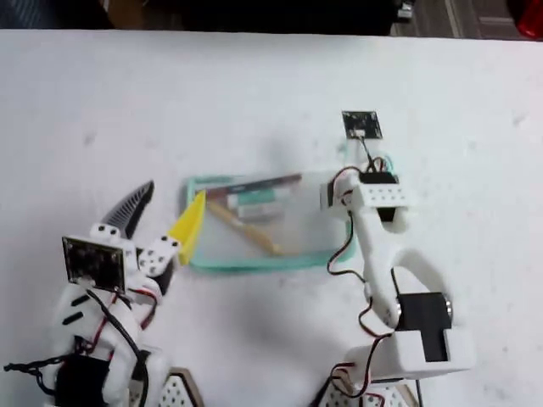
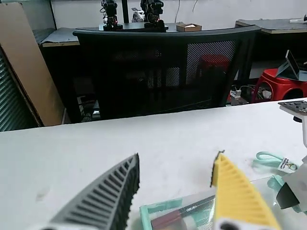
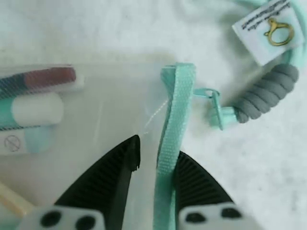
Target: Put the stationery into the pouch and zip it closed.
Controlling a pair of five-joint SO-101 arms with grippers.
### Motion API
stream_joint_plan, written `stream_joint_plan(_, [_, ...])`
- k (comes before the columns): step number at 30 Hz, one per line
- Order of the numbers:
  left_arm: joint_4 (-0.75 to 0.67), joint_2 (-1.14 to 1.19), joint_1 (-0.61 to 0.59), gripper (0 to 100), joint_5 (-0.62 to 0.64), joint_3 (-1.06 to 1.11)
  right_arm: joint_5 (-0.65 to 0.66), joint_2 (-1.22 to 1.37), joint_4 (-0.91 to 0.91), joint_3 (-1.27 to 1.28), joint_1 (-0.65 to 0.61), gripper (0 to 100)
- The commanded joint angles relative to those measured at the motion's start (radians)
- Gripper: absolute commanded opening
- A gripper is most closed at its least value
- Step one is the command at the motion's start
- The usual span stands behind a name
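White tabletop [image 1: 271, 76] fills my overhead feed, with a black mesh chair [image 2: 163, 72] beyond its far edge on the left wrist camera.

At about 8 o'clock from the pouch, my left gripper [image 1: 176, 191] stands spread wide and holds nothing. Its yellow finger [image 1: 188, 222] lies along the pouch's 9 o'clock end and its grey one points toward 1. I read that as a brace, so the bag cannot slide when the other end is pulled.

The pouch [image 1: 254, 265], clear with teal trim, lies flat mid-table. The stationery [image 1: 254, 208] lies under its clear wall, so I judge the loading done and the zipping left.

At the pouch's 3 o'clock end my right gripper [image 3: 158, 148] straddles the teal edge band [image 3: 175, 96]. The jaws are only narrowly apart, with the band against one and a sliver of gap at the other, so it isn't pinched yet. The lanyard's grey coil sits just beside that band, outside the jaws. I can't tell how far the zip is run.
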Motion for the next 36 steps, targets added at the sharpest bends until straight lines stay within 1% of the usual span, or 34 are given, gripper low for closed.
stream_joint_plan(1, [-0.028, 0.001, -0.008, 26, 0.009, -0.005, 0.012, 0.012, -0.012, 0.003, -0.042, 1.6])
stream_joint_plan(6, [-0.028, 0.001, -0.008, 26, 0.009, -0.005, 0.012, 0.008, -0.001, 0.003, -0.042, 1.9])
stream_joint_plan(8, [-0.028, 0.001, -0.008, 26, 0.008, -0.005, 0.012, 0.007, 0.010, 0.002, -0.041, 4.1])
stream_joint_plan(13, [-0.026, 0.001, -0.008, 26, 0.012, -0.005, 0.021, -0.010, 0.122, -0.025, -0.041, 25.4])
stream_joint_plan(15, [-0.026, 0.001, -0.008, 26, 0.012, -0.005, 0.023, -0.013, 0.127, -0.023, -0.041, 27.9])
stream_joint_plan(16, [-0.026, 0.002, -0.008, 25, 0.012, -0.005, 0.023, -0.015, 0.133, -0.023, -0.041, 27.9])
stream_joint_plan(18, [-0.026, 0.002, -0.008, 21, 0.012, -0.005, 0.023, -0.018, 0.153, -0.025, -0.041, 25.7])
stream_joint_plan(22, [-0.032, 0.002, -0.008, 3, 0.008, -0.005, 0.023, -0.018, 0.177, -0.028, -0.039, 14.1])
stream_joint_plan(23, [-0.032, 0.002, -0.008, 1, 0.008, -0.005, 0.023, -0.018, 0.177, -0.026, -0.035, 12.3])
stream_joint_plan(25, [-0.032, 0.002, -0.008, 4, 0.008, -0.005, 0.023, -0.018, 0.182, -0.028, -0.021, 10.4])
stream_joint_plan(27, [-0.032, 0.002, -0.008, 3, 0.008, -0.005, 0.023, -0.024, 0.219, -0.035, 0.005, 9.3])
stream_joint_plan(28, [-0.034, 0.002, -0.008, 2, 0.008, -0.006, 0.023, -0.041, 0.260, -0.057, 0.021, 8.9])
stream_joint_plan(32, [-0.051, 0.002, -0.010, 2, 0.005, -0.029, 0.023, -0.188, 0.539, -0.213, 0.125, 7.7])
stream_joint_plan(34, [-0.057, 0.004, -0.010, 2, -0.038, -0.069, 0.023, -0.277, 0.628, -0.281, 0.170, 7.7])
stream_joint_plan(36, [-0.046, 0.005, -0.010, 2, -0.115, -0.137, 0.023, -0.367, 0.682, -0.334, 0.194, 8.0])
